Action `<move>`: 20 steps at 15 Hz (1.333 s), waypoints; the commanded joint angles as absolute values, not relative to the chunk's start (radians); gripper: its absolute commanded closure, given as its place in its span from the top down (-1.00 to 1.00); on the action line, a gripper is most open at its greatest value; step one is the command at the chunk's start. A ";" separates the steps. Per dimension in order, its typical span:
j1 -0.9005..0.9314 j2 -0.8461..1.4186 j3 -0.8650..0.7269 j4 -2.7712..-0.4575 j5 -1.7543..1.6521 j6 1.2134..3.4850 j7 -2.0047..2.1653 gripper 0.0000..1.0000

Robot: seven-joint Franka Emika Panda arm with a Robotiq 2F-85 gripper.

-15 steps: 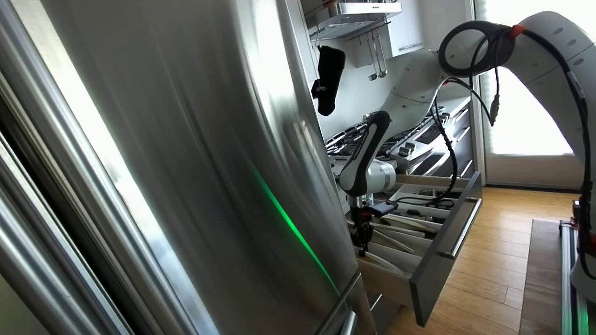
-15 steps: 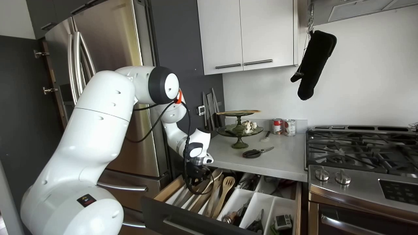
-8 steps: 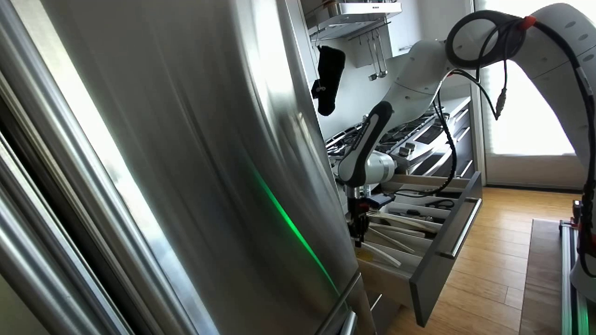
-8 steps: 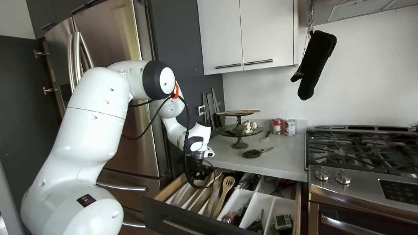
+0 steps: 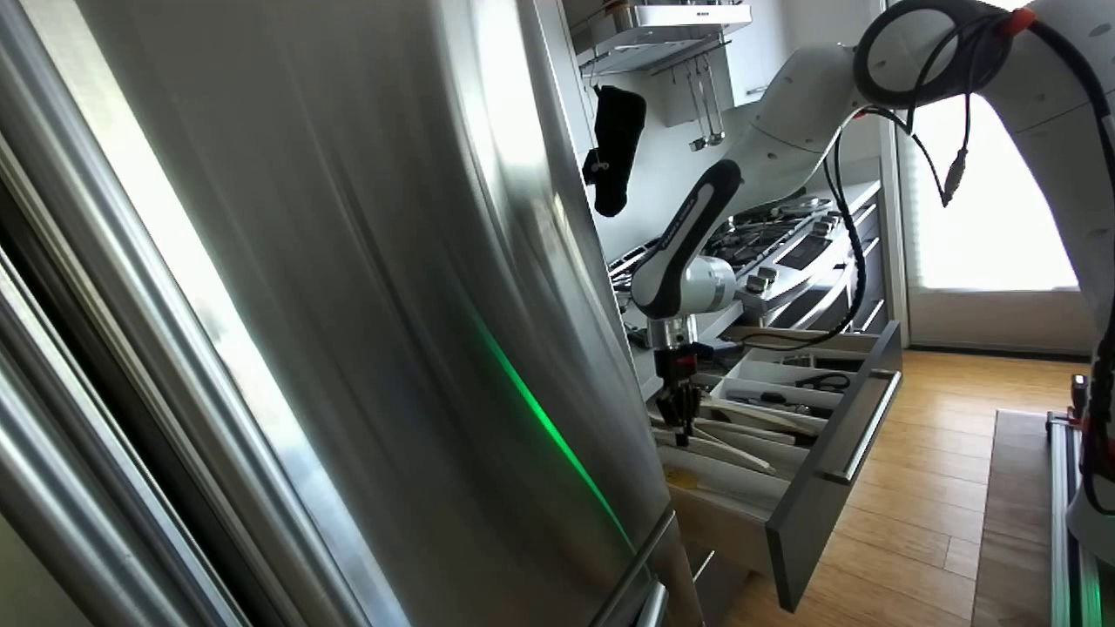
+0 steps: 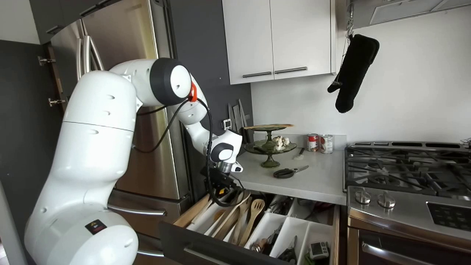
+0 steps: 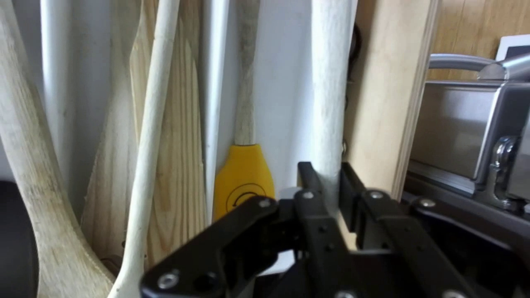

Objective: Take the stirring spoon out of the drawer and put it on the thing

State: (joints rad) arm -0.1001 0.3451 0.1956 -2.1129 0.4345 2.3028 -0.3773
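Note:
The drawer (image 5: 797, 540) stands open, with its dark front also in the other exterior view (image 6: 180, 239). My gripper (image 7: 325, 169) is shut on a pale wooden handle (image 7: 330, 82), taken as the stirring spoon; its head is hidden behind the gripper in the wrist view. In both exterior views the gripper (image 5: 683, 441) hangs over the drawer's end compartment near the fridge. The held handle (image 6: 202, 211) points towards the drawer front. A two-tier green glass stand (image 6: 269, 147) on the counter may be "the thing"; I cannot tell.
A yellow spatula (image 7: 242, 176) lies in the compartment beside the held handle. Wooden utensils (image 6: 254, 217) fill the neighbouring compartments. The drawer's wooden side wall (image 7: 385, 91) is close on the right. The fridge (image 5: 348, 305) and the counter edge (image 6: 294, 192) stand close by. Scissors (image 6: 289, 172) lie on the counter.
My gripper has risen a little in the drawer compartment with the wooden handle held in it. The yellow spatula beneath has come into view in the exterior views.

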 commanded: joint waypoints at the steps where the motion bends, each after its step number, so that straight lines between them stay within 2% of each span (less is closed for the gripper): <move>1: -0.103 0.319 0.164 -2.090 0.434 2.150 -0.389 -0.91; 8: -0.081 0.253 0.107 -2.106 0.395 1.878 -0.359 -0.91; 11: -0.062 0.202 0.093 -2.142 0.360 1.830 -0.331 -0.91; 20: -0.003 0.044 0.065 -2.241 0.164 2.122 -0.128 -0.91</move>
State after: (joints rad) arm -0.0377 0.1030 0.0848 -2.1914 0.2567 2.0225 -0.2056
